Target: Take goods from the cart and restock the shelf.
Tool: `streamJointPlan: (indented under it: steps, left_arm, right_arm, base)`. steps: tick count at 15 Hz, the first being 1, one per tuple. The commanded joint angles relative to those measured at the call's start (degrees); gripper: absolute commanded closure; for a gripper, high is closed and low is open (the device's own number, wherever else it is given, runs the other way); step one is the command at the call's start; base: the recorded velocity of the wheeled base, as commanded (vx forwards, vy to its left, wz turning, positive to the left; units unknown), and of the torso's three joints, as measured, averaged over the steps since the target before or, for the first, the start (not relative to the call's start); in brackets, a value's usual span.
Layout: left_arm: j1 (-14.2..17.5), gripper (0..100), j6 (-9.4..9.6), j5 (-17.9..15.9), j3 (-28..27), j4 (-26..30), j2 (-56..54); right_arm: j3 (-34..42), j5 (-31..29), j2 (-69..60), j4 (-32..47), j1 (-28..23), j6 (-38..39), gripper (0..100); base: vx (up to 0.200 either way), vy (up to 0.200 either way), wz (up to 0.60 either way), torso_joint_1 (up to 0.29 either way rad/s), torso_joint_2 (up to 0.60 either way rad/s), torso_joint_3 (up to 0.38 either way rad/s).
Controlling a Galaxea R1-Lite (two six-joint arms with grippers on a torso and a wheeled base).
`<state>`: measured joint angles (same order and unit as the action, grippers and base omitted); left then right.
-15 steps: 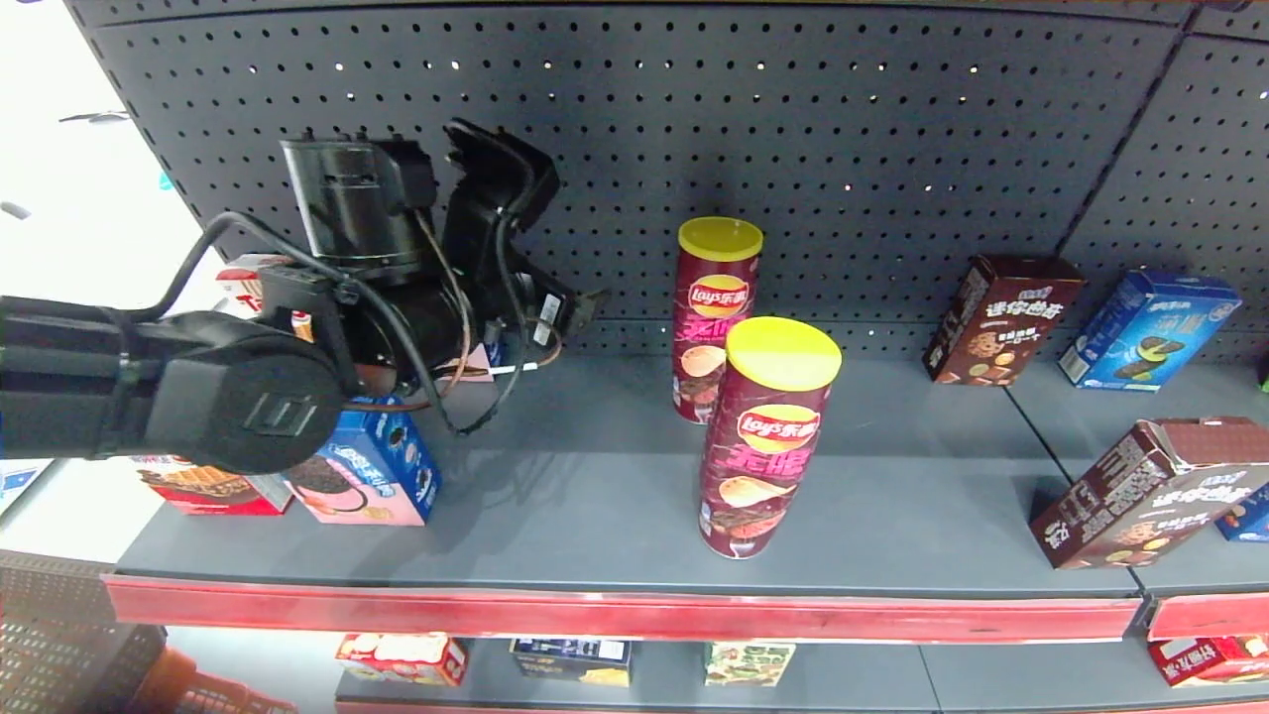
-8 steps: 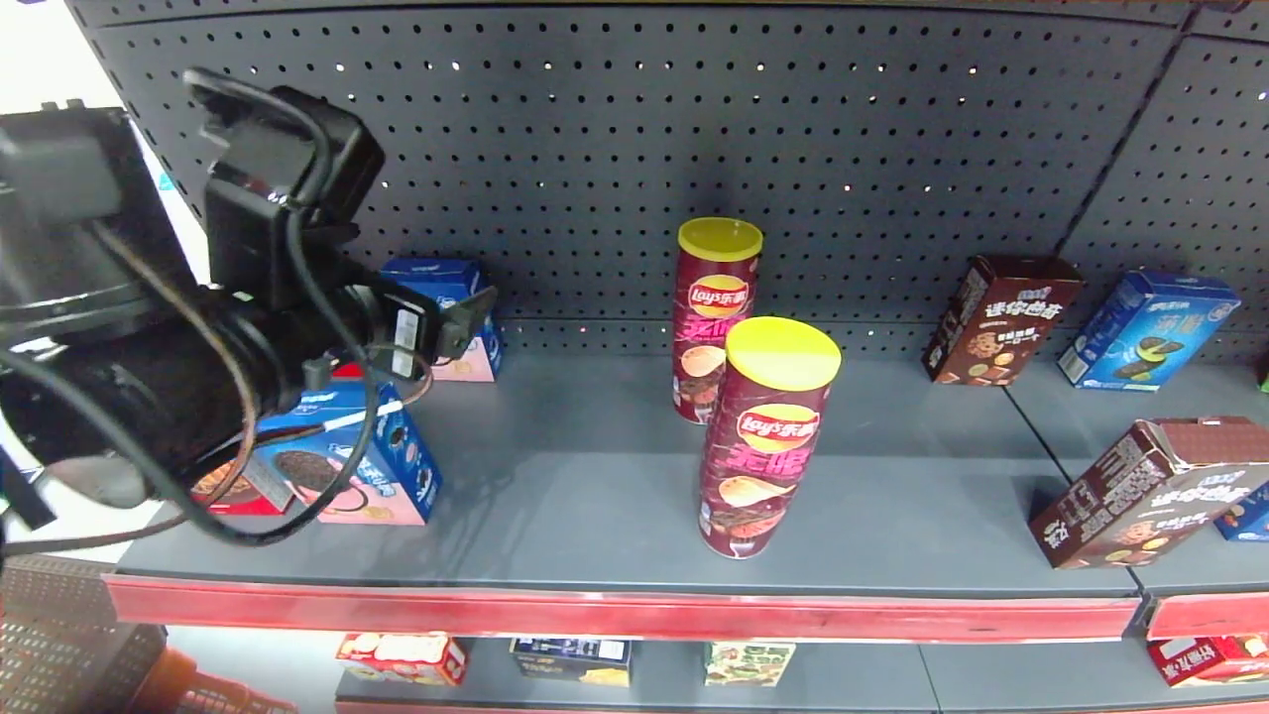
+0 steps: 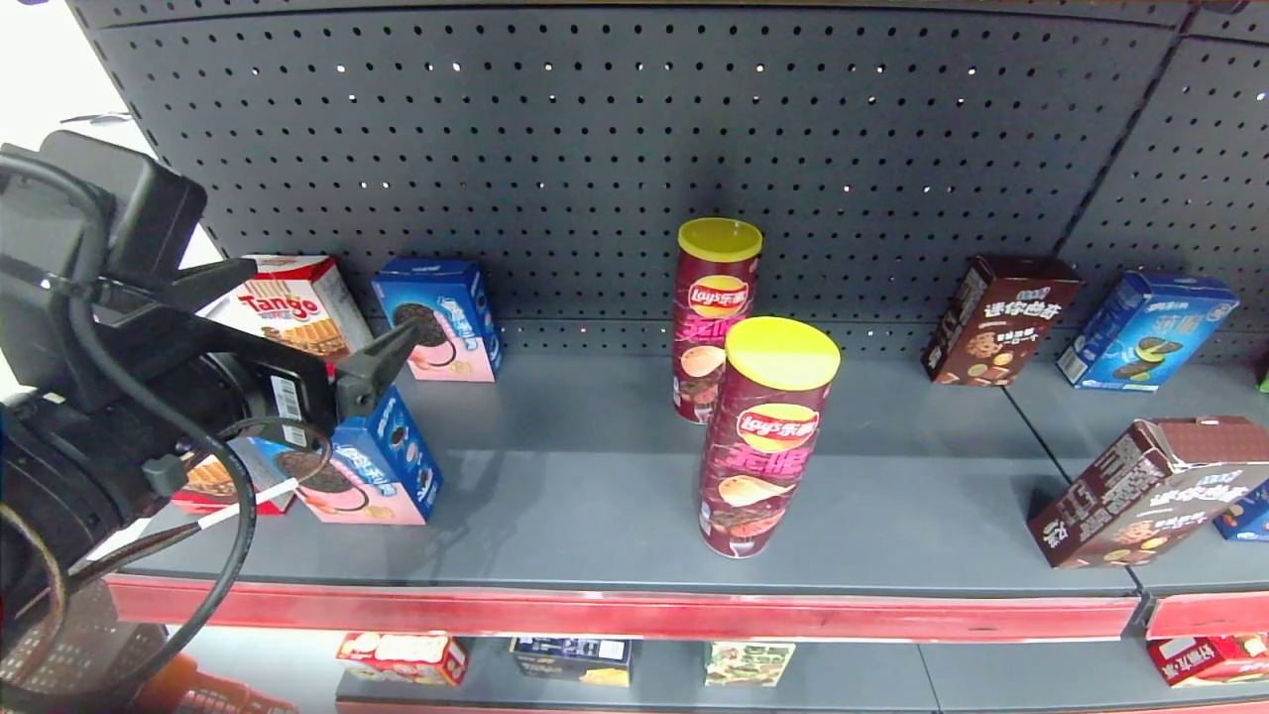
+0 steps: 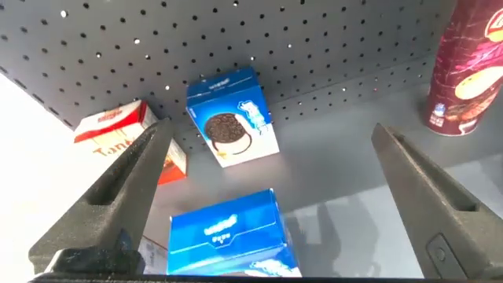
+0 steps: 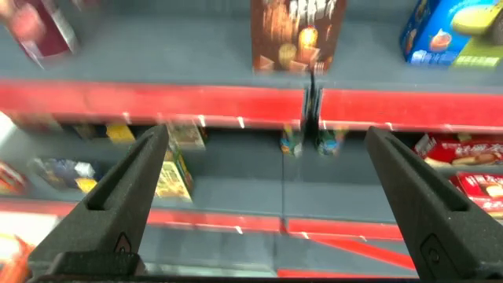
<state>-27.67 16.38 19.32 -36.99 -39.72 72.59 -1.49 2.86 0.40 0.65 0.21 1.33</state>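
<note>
Grey shelf (image 3: 595,516) boards with a red front lip run under a dark pegboard wall. Nearest, at the shelf's front left corner, the left gripper (image 3: 332,297) hangs with its fingers spread wide and nothing between them. Just beyond it a blue cookie box (image 3: 382,466) stands by the front edge. Farther back, against the pegboard, are a wafer box (image 3: 292,302) and a second blue cookie box (image 3: 441,317). Two chip cans (image 3: 763,436) stand upright mid-shelf, one behind the other. The right gripper (image 5: 267,132) is likewise spread and empty, facing the lower shelves. A placement looks finished, so the next move calls for fetching another item from the cart.
</note>
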Motion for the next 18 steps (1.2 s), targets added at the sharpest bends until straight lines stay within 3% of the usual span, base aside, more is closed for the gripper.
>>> streamJointPlan:
  steps: [1,3,6,7,12,18]
  left_arm:
    - [0.1,0,-0.56,0.0,0.7,0.1,-1.0]
    - [0.1,0,-0.56,-0.1,1.3,0.1,-2.2]
    - [0.1,0,-0.56,-0.1,1.4,0.0,-2.5]
    - [0.2,0,-0.56,0.0,1.7,-0.1,-2.5]
    - [0.3,0,-0.65,0.0,4.3,0.1,-5.4]
    - [0.3,0,-0.65,0.0,4.3,0.0,-5.6]
  right_arm:
    - [-17.5,0.6,18.0,1.7,0.2,8.6,0]
    - [-22.2,4.3,22.3,2.5,1.6,7.9,0]
    - [-28.7,5.0,31.2,3.0,5.2,5.6,0]
    - [-32.8,5.0,38.9,3.2,11.0,0.9,0]
    - [-41.9,4.8,55.5,2.4,20.7,-2.6,0]
    - [-51.2,4.8,66.8,2.6,27.2,-4.6,0]
  base:
    - [0.000,0.000,0.00,0.000,0.00,0.000]
    - [0.000,0.000,0.00,0.000,0.00,0.000]
    - [0.000,0.000,0.00,0.000,0.00,0.000]
    - [0.000,0.000,0.00,0.000,0.00,0.000]
    - [0.000,0.000,0.00,0.000,0.00,0.000]
    - [0.000,0.000,0.00,0.000,0.00,0.000]
